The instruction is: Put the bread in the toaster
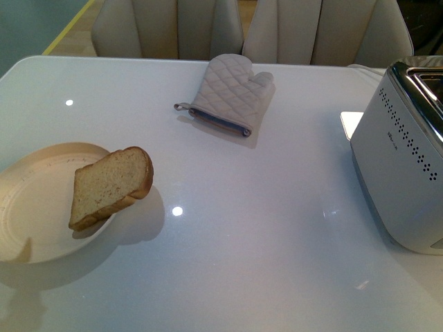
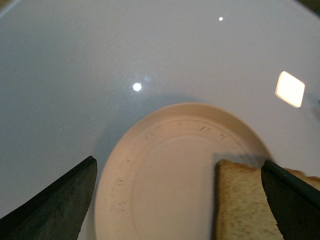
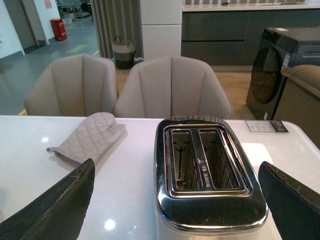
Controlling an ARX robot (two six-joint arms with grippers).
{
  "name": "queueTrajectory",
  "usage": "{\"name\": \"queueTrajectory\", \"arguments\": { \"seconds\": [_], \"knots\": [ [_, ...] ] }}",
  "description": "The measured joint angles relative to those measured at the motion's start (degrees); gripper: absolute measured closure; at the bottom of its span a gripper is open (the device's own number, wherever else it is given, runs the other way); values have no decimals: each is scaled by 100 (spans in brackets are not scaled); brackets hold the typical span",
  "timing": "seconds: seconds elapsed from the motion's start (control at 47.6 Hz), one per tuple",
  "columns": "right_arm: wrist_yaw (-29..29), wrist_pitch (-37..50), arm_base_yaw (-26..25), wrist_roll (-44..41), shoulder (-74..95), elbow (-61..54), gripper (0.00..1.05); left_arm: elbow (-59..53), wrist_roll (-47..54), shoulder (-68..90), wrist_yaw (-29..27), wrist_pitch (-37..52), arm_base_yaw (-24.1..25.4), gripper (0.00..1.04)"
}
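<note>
Bread (image 1: 111, 185), lower left of the front frame, propped on the plate (image 1: 31, 214) rim, long axis lower-left to upper-right, well apart from the toaster (image 1: 401, 159) at right edge; left gripper (image 2: 177, 162), spread and empty, hangs nearer; right gripper (image 3: 175, 167), likewise spread, facing the toaster.

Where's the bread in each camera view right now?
Front view: bread at lower left, propped on the cream plate's right rim.
Left wrist view: bread on the same plate, partly cut off by the frame edge.
Right wrist view: not in it.
Shared landmark: plate for front and left wrist; oven mitt for front and right wrist.
</note>
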Motion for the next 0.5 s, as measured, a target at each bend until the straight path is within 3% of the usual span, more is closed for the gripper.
{"name": "queueTrajectory", "arguments": {
  "seconds": [0.504],
  "knots": [
    [0,0,0,0,0,0,9,704,815,1996,-422,179,111,10]
  ]
}}
